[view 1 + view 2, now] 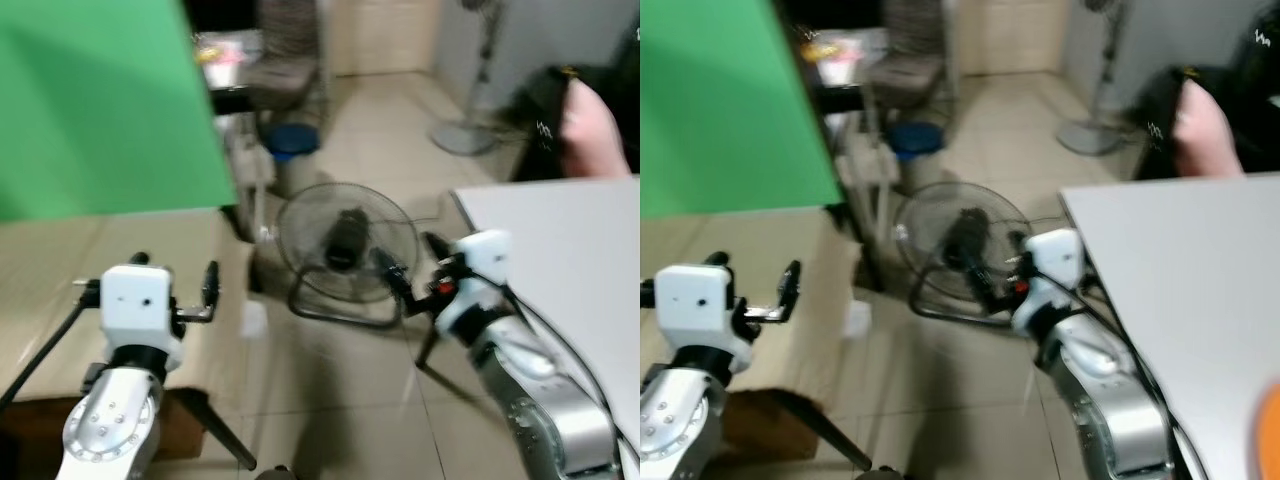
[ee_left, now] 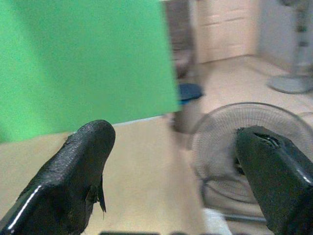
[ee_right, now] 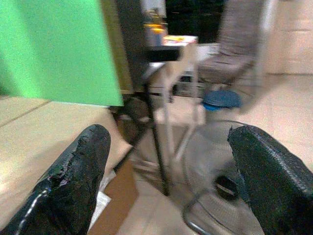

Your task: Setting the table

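Both my claws, left gripper (image 1: 175,290) and right gripper (image 1: 405,262), are wide open and empty (picture blurry), the white table (image 1: 570,250) sits right, and I could bump the floor fan (image 1: 345,245).

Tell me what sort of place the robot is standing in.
Probably a lived-in home room used as a work or recording space: a tiled floor with a floor fan standing on it, a white table, a chair, and a green backdrop.
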